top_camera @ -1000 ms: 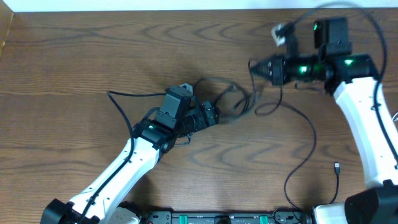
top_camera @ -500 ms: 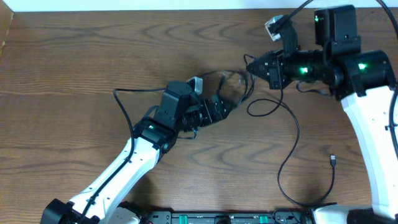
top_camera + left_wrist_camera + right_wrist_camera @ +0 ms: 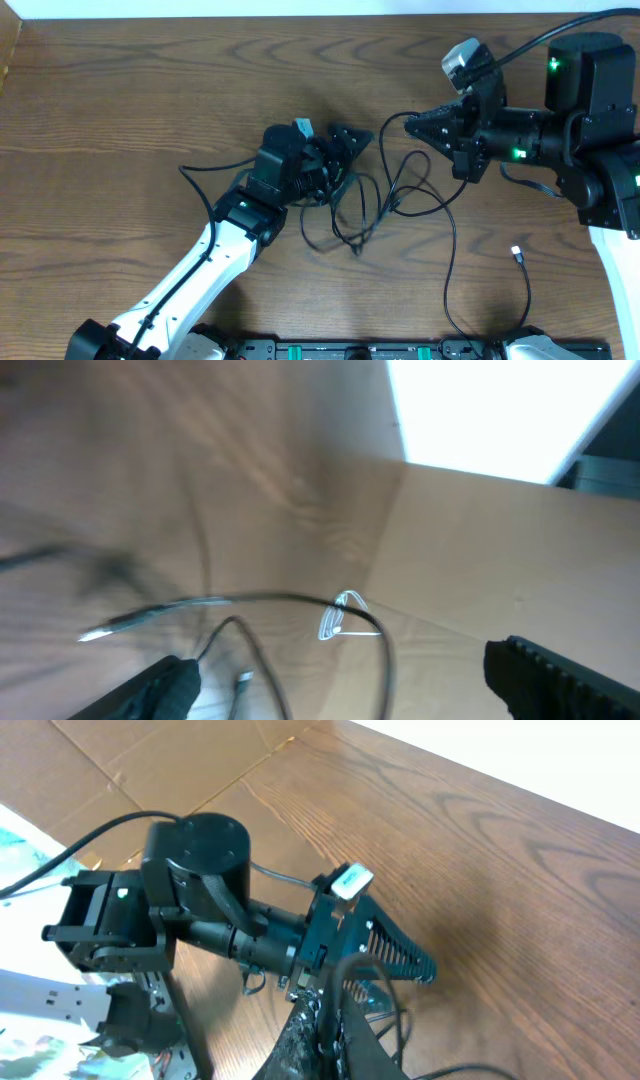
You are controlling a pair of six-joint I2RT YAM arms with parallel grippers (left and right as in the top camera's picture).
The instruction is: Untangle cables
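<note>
Thin black cables lie in loose loops on the wooden table between the arms. One strand rises to my right gripper, which is shut on it; the right wrist view shows the cable pinched between the closed fingers. My left gripper is wide open just left of the loops. In the left wrist view a black cable loop and a small silver plug show between its spread fingers, held by neither. A small white coil lies beyond.
A long black strand trails to a small plug end at the front right. Another thin strand runs left of the left arm. Brown cardboard lies past the table's left edge.
My right gripper has risen with the cable. My left gripper has swung toward the far side. The tight tangle has spread into looser loops toward the front.
</note>
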